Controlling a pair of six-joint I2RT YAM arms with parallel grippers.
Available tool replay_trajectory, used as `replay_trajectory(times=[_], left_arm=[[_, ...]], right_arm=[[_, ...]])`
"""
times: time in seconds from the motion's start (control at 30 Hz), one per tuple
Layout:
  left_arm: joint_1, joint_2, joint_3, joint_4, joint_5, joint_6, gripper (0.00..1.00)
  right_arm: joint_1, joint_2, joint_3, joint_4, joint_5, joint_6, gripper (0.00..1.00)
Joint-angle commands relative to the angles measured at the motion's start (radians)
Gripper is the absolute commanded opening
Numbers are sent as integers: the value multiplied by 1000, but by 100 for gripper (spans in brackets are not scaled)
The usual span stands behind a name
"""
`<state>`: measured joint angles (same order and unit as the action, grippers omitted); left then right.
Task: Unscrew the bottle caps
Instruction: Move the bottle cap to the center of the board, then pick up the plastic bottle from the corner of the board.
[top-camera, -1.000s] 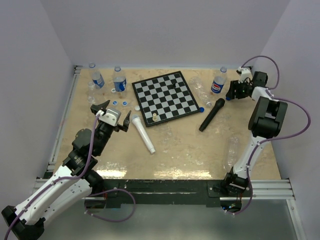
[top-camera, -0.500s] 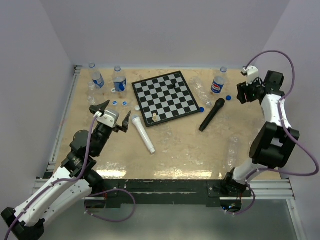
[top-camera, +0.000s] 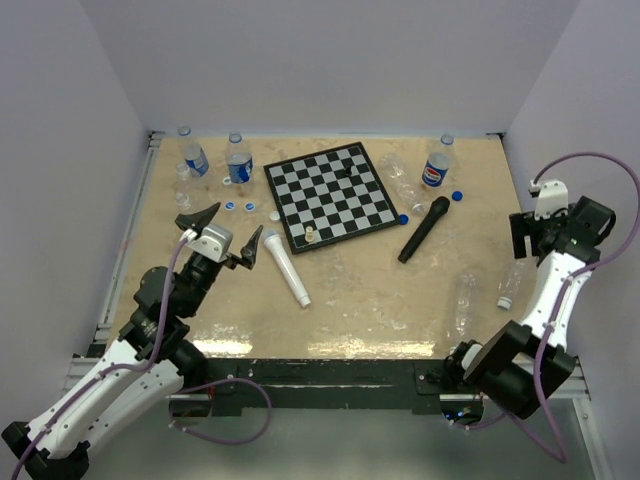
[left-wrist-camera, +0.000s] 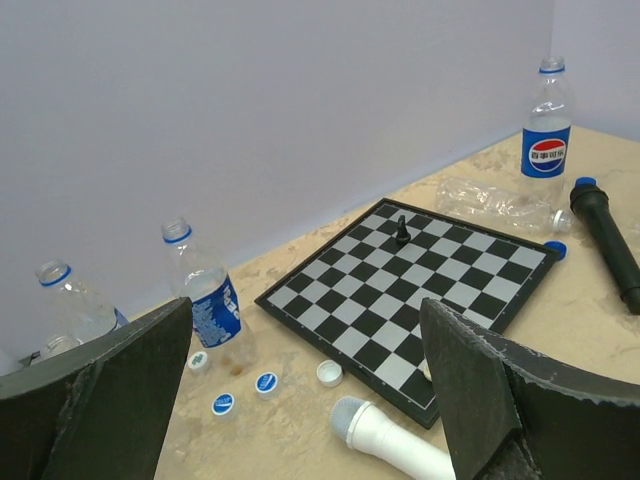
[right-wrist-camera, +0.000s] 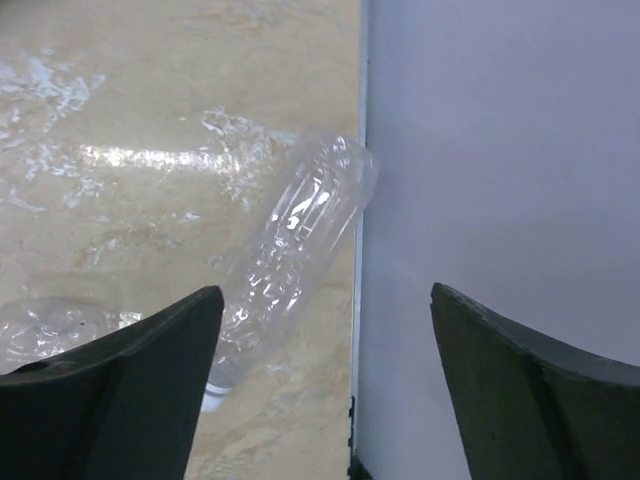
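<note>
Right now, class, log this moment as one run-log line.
left gripper: open, empty | right gripper: open, over lying bottle | loose caps: beside chessboard

- Right gripper has left the far-right corner by the logo bottle and now hangs at the table's right edge, nearer the arm bases.
- Its jaws now stand wider apart, with nothing between them.
- A blue cap now shows uncovered near the logo bottle.
- A clear bottle lying against the right wall, earlier hidden by the arm, now shows below the gripper.
- Left gripper has shifted slightly back.
</note>
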<state>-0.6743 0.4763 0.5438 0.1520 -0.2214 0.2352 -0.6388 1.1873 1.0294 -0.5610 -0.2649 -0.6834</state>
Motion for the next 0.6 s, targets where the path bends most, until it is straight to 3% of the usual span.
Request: replay_trajectory(times=[0.0,0.17,0.57], left_arm=[[5,-5,-5,32,42,-33,100],[4,-11,-4,32,48,-37,100],[2,-10,-7,32,47,-39,100]], right_arm=[[-18,-112,-110,62,166,83,96],[-19,-105,-199,121,191,119,97],[-21,199,-134,179,98,134,95]])
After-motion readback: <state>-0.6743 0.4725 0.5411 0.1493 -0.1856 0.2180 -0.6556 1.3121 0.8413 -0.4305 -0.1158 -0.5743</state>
